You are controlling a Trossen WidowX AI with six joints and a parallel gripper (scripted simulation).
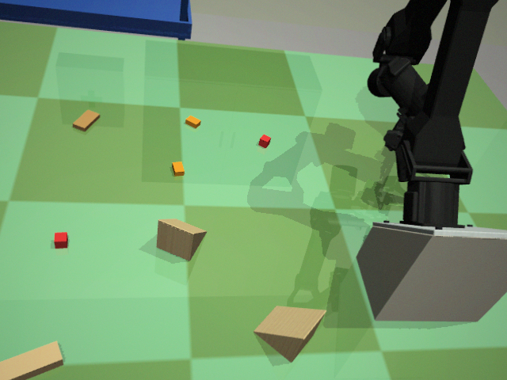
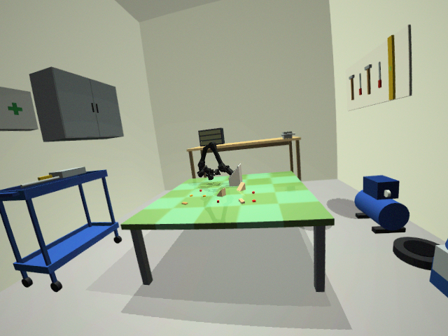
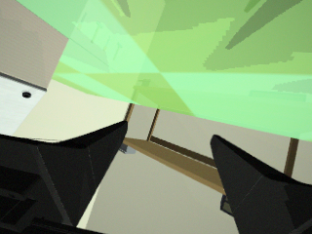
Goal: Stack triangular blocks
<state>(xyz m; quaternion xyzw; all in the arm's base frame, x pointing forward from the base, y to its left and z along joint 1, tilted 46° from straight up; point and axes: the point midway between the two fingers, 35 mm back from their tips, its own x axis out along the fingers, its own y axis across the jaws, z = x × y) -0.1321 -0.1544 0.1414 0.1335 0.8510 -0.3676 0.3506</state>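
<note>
Two wooden triangular blocks lie apart on the green checkered table (image 1: 102, 278) (image 2: 289, 209). One triangular block (image 1: 180, 238) (image 2: 221, 192) is near the table's middle. The other triangular block (image 1: 291, 328) (image 2: 241, 187) lies closer to the arm's base, sloped face up. My gripper (image 3: 169, 132) (image 2: 209, 176) is open and empty. It hangs folded near the base, in the air and well away from both blocks. The wrist view shows the two dark fingers, the table, part of the arm's pedestal and the room beyond. Neither block shows in the wrist view.
The black arm (image 1: 433, 134) stands on a grey pedestal (image 1: 433, 274) at the right. Small red cubes (image 1: 61, 239) (image 1: 264, 140), orange pieces (image 1: 192, 121) (image 1: 177, 168), a flat tan tile (image 1: 86, 119) and a tan plank (image 1: 28, 362) are scattered about. A blue tray (image 1: 123, 18) sits at the far left.
</note>
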